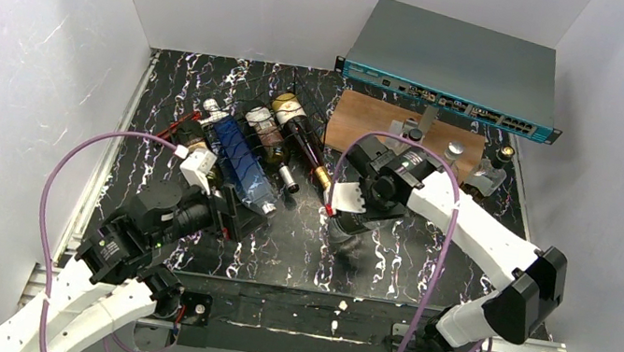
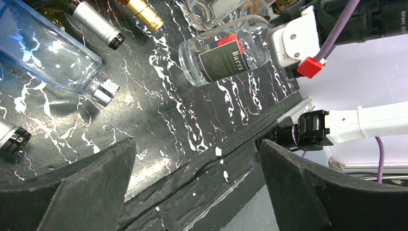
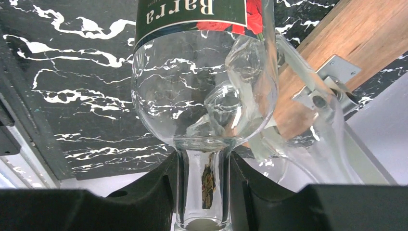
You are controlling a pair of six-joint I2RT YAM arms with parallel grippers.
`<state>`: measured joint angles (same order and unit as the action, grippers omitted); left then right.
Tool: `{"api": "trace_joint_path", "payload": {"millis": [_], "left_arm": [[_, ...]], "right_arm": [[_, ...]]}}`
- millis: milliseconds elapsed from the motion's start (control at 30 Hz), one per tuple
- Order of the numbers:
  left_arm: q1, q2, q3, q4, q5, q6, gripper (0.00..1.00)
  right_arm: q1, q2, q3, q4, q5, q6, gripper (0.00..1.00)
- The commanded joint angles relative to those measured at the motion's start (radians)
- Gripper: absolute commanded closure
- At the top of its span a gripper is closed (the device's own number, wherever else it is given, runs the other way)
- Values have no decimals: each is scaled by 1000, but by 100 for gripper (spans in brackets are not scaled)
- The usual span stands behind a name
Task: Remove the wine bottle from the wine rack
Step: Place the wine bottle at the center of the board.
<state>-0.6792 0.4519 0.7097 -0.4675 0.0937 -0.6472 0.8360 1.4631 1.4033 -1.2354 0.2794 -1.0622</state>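
Clamped on the neck, my right fingers (image 3: 149, 202) grip the clear Barra wine bottle (image 3: 204, 96), tilted over the marbled surface (image 1: 297, 249), just right of the wine rack (image 1: 240, 157). I'd hold firm, steer wide of the gold-capped bottle (image 1: 320, 176), and lower gently. Left fingers (image 2: 72, 192) gape, idle.

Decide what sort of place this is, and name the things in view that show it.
Probably a robot lab test cell: white panels wall in a black marbled table, two robot arms are mounted at its near edge, and a network switch sits at the back.
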Motion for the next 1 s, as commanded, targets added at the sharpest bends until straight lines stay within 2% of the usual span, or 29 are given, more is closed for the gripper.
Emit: {"api": "trace_joint_path", "payload": {"millis": [0,100,267,433,600,800,967], "left_arm": [[4,-26,-10,-15,5,-2,1],[5,-38,-28,-12,12,-5,1],[4,-40,-70,24,34,-16,1],[4,-1,-128,127,90,-28,1],[1,82,-157,204,142,79,1],[-23,83,-194,261,123,253,1],[-37,84,-254,329,119,269,1]], "right_arm": [[17,-3,106,27,102,-225,99],[18,0,100,21,90,-216,99],[24,-4,73,12,92,-213,91],[39,7,83,-4,67,-200,86],[52,17,89,-16,43,-186,83],[58,26,105,-22,24,-182,75],[67,37,115,-25,18,-178,67]]}}
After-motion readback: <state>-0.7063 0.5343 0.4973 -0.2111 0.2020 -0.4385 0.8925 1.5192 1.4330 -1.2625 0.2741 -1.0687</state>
